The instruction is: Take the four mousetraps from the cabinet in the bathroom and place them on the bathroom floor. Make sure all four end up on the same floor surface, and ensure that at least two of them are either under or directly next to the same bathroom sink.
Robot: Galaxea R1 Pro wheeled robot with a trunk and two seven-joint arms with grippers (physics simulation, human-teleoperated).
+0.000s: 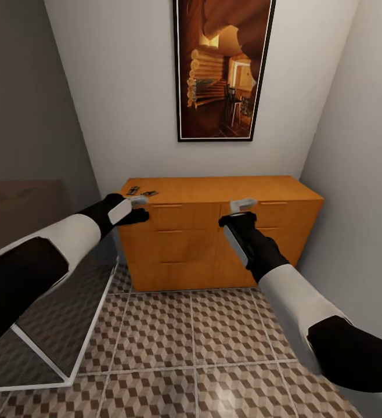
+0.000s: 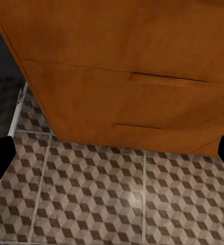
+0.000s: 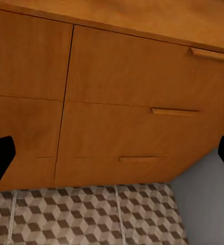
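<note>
Mousetraps on cabinet top, both tools hovering at the drawer fronts.
Two mousetraps [image 1: 141,191] lie flat just beyond the left tool [image 1: 139,201], long axes slanting across the cabinet [image 1: 226,232] top. Both tools, left and right [image 1: 242,205], spread, empty. Risk: tiny flat pieces slip the pinch, skid off the rear edge.

Both arms are black with white forearm sleeves and pale grey wrist panels.
</note>
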